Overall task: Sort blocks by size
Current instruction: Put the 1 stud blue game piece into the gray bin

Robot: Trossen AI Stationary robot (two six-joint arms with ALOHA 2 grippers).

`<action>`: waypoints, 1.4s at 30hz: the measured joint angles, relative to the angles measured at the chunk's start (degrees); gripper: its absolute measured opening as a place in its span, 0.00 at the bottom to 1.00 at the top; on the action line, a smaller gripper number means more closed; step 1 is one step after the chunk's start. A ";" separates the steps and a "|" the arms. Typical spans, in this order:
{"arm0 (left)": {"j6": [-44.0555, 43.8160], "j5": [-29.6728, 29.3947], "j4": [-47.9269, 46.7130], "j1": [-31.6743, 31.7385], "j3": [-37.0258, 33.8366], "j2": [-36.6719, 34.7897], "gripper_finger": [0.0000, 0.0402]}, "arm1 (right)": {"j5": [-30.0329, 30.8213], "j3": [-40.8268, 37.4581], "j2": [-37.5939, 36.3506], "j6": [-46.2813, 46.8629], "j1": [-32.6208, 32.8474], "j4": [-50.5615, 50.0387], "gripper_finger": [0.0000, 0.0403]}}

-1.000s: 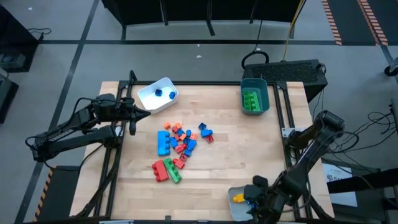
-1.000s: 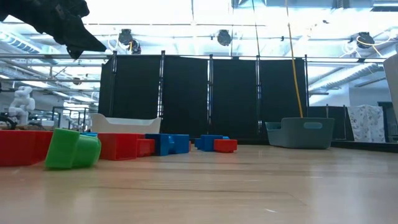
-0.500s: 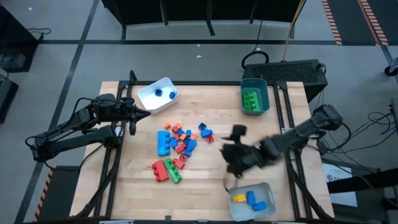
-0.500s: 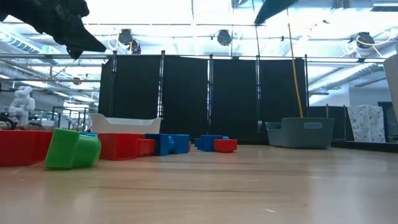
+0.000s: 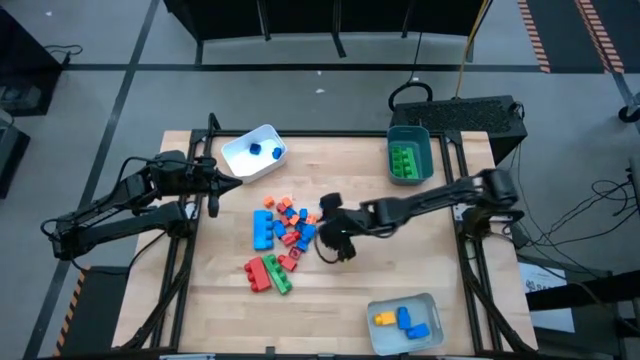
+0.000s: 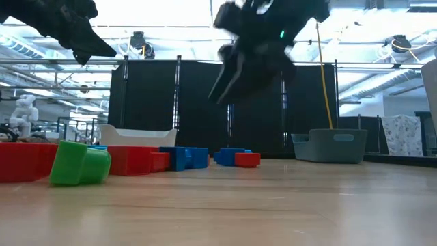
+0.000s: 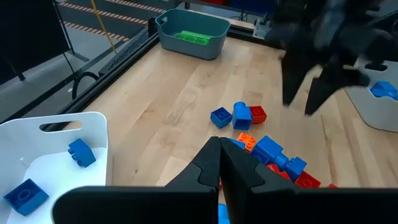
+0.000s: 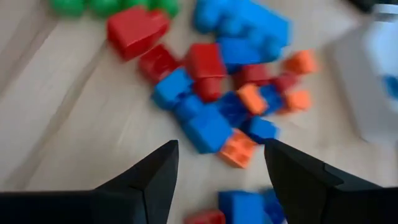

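many blocks (image 5: pixel 288 232) unsorted, mid-table. right gripper (image 5: pixel 333 240) above the heap's edge, fingers spread, empty; step: reaching for a pick. next: lower over one brick, close. left gripper (image 5: pixel 232 182) closed, empty, near white tray (image 5: pixel 240 160).

Right gripper (image 5: pixel 335 243): relocated from over the grey tray (image 5: pixel 380 328) at the table's near right corner to above the loose blocks (image 5: pixel 290 225) at mid-table, fingers parted, empty; arm now stretched across.
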 joint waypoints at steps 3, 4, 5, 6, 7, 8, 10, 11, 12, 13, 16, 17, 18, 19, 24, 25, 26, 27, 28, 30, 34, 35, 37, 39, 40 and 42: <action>0.02 0.00 -0.01 -0.01 0.00 0.00 0.03 | -1.52 2.01 4.05 -5.05 -0.79 0.19 0.56; 0.03 0.00 -0.02 -0.02 0.00 0.01 0.03 | -1.55 2.75 5.27 -6.88 -0.94 0.24 0.56; 0.03 0.00 -0.01 0.00 0.00 0.00 0.03 | -1.56 3.44 6.33 -8.76 -0.98 0.28 0.56; 0.03 0.00 -0.02 0.00 0.00 0.00 0.03 | -1.63 4.06 7.35 -10.47 -1.10 0.15 0.56; 0.03 0.00 -0.03 0.00 0.00 0.02 0.03 | -1.66 4.91 8.47 -11.91 -1.24 0.04 0.56; 0.03 0.00 -0.01 -0.01 0.00 0.01 0.03 | -1.66 5.75 9.37 -12.99 -1.26 0.16 0.56; 0.06 0.00 -0.05 -0.01 0.00 0.02 0.03 | -1.72 6.88 10.73 -14.84 -1.35 -0.13 0.56; 0.06 -0.01 -0.02 -0.01 0.00 0.00 0.03 | -1.72 7.40 11.40 -15.83 -1.38 -0.18 0.56; 0.08 -0.01 -0.01 0.00 0.00 0.02 0.03 | -1.73 7.96 12.12 -16.84 -1.44 -0.02 0.56; 0.08 0.00 -0.05 0.00 0.00 0.02 0.03 | -1.78 8.27 12.67 -17.61 -1.53 0.08 0.56; 0.08 0.00 -0.03 -0.02 0.00 0.00 0.03 | -1.88 8.83 14.40 -19.37 -1.91 -0.26 0.56; 0.14 0.00 -0.03 0.00 0.00 0.02 0.03 | -1.90 8.84 14.60 -19.81 -2.09 -0.24 0.56; 0.14 0.00 -0.03 -0.02 0.00 0.01 0.03 | -1.88 8.84 14.89 -19.99 -2.31 -0.80 0.56; 0.14 -0.02 -0.02 -0.01 0.00 0.00 0.03 | -1.84 8.85 15.33 -20.09 -2.56 -0.52 0.56; 0.23 -0.01 -0.03 0.00 0.00 0.02 0.03 | -2.14 8.93 16.50 -20.45 -3.91 -0.53 0.56; 0.26 -0.02 -0.03 -0.02 -0.01 0.02 0.03 | -1.95 8.93 16.67 -20.66 -4.08 -0.33 0.56; 0.27 -0.02 -0.01 0.00 0.00 0.00 0.03 | -2.17 8.95 16.82 -20.87 -4.27 -0.21 0.56; 0.27 0.00 -0.02 0.00 0.00 0.00 0.03 | -2.22 8.95 16.84 -20.92 -4.38 -0.21 0.56; 0.27 -0.02 -0.03 -0.01 0.00 0.01 0.03 | -2.22 8.95 16.84 -20.90 -4.47 -0.18 0.55; 0.32 -0.01 -0.01 -0.01 0.00 0.01 0.03 | -2.24 8.95 16.85 -20.18 -4.49 -0.21 0.53; 1.04 -0.02 -0.03 -0.02 0.00 0.02 0.03 | -2.08 8.95 16.88 -18.73 -4.52 -0.13 0.43; 1.16 -0.01 -0.01 -0.02 0.00 0.00 0.03 | -1.88 8.95 16.88 -18.69 -4.56 -0.03 0.40; 1.17 0.00 -0.03 0.00 0.00 0.01 0.03 | -1.75 9.00 16.88 -18.61 -4.56 0.10 0.34; 1.17 -0.02 -0.02 -0.02 0.00 0.00 0.03 | -1.69 9.06 16.88 -17.72 -4.48 0.17 0.27; 1.17 -0.01 -0.03 -0.02 0.00 0.00 0.03 | -1.67 9.06 16.88 -16.95 -4.43 0.15 0.25; 1.17 0.00 -0.03 -0.02 0.00 0.00 0.03 | -1.66 9.04 16.76 -15.46 -4.24 -0.05 0.25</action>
